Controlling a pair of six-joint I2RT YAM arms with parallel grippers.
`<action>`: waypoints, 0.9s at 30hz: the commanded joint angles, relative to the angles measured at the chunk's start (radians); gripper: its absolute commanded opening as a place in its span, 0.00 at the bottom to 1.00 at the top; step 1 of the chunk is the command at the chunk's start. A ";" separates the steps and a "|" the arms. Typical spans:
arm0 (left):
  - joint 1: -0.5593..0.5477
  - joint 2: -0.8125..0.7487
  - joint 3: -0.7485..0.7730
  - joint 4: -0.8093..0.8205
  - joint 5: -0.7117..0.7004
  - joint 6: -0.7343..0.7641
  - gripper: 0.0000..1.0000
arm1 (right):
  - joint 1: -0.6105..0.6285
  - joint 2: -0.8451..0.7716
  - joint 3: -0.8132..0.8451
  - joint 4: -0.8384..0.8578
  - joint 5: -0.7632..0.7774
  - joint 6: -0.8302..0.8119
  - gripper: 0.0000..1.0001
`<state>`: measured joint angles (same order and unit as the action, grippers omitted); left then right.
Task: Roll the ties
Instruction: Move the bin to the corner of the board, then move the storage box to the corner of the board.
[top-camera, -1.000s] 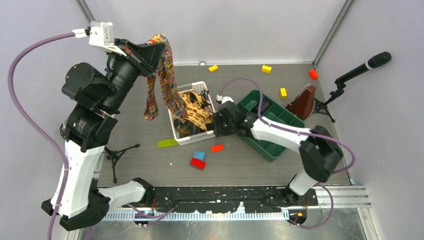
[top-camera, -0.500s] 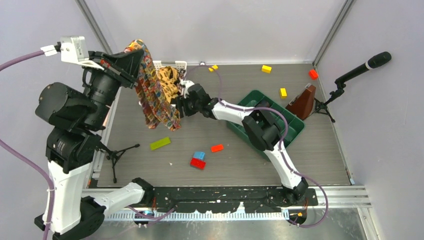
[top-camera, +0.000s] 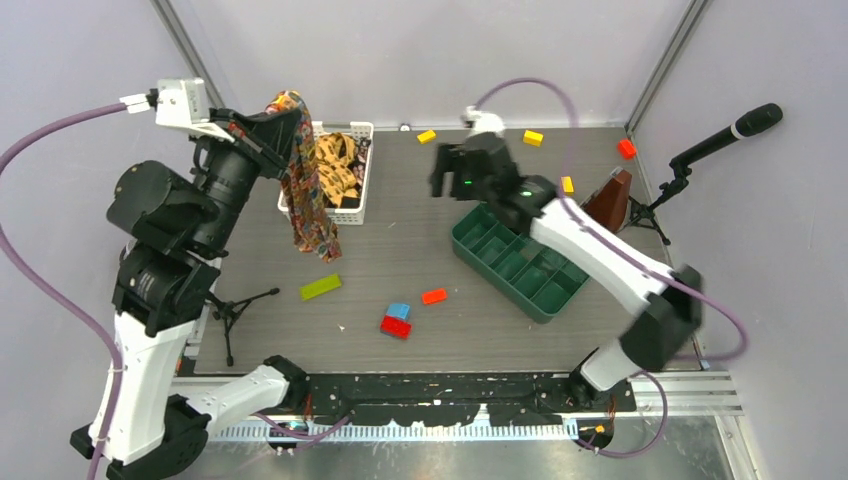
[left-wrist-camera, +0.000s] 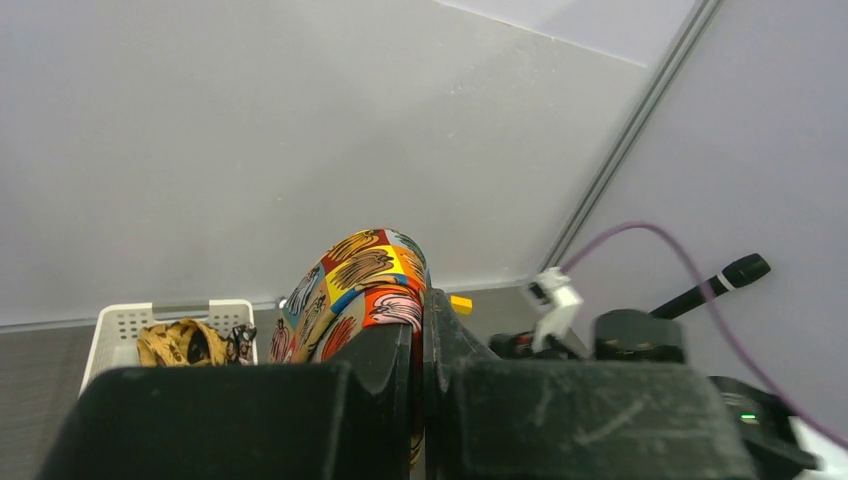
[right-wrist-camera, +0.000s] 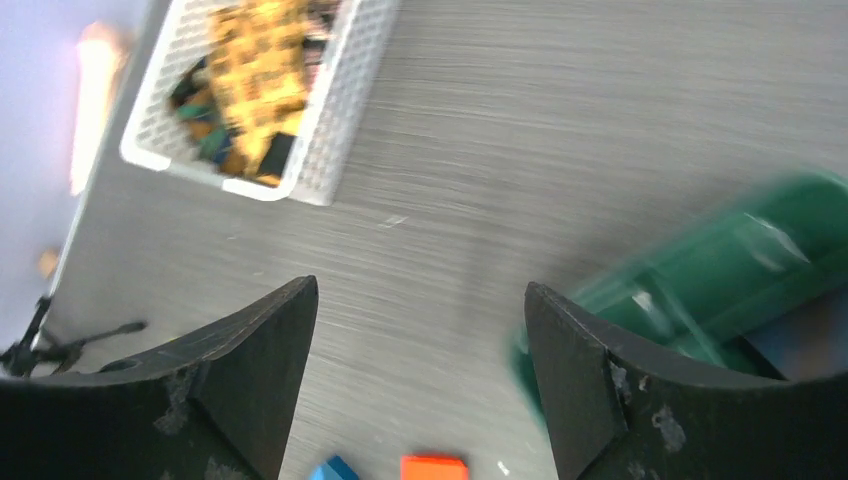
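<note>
Since the left gripper (left-wrist-camera: 420, 320) clamps the patchwork tie (top-camera: 310, 215) only at its fold, high at the far left beside the white basket (top-camera: 362, 170), the tie may slip or snag there, with the right gripper (right-wrist-camera: 418, 300), jaws spread and empty, hovering well to the right.

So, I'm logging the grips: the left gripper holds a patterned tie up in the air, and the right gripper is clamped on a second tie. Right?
No: the right gripper is open and holds nothing, as the right wrist view shows. The left gripper does hold a patterned tie up in the air.
</note>
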<state>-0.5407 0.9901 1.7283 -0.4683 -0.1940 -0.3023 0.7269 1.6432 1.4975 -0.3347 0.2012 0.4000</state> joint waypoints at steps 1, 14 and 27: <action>0.004 0.009 -0.033 0.092 0.010 0.002 0.00 | -0.083 -0.208 -0.182 -0.410 0.249 0.223 0.83; 0.004 0.064 -0.099 0.137 0.076 -0.055 0.00 | -0.403 -0.671 -0.577 -0.653 0.295 0.472 0.85; 0.004 0.089 -0.105 0.142 0.083 -0.055 0.00 | -0.547 -0.588 -0.783 -0.419 0.070 0.471 0.88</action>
<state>-0.5407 1.0801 1.6135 -0.3916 -0.1257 -0.3595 0.1913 1.0077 0.7391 -0.8955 0.3580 0.8608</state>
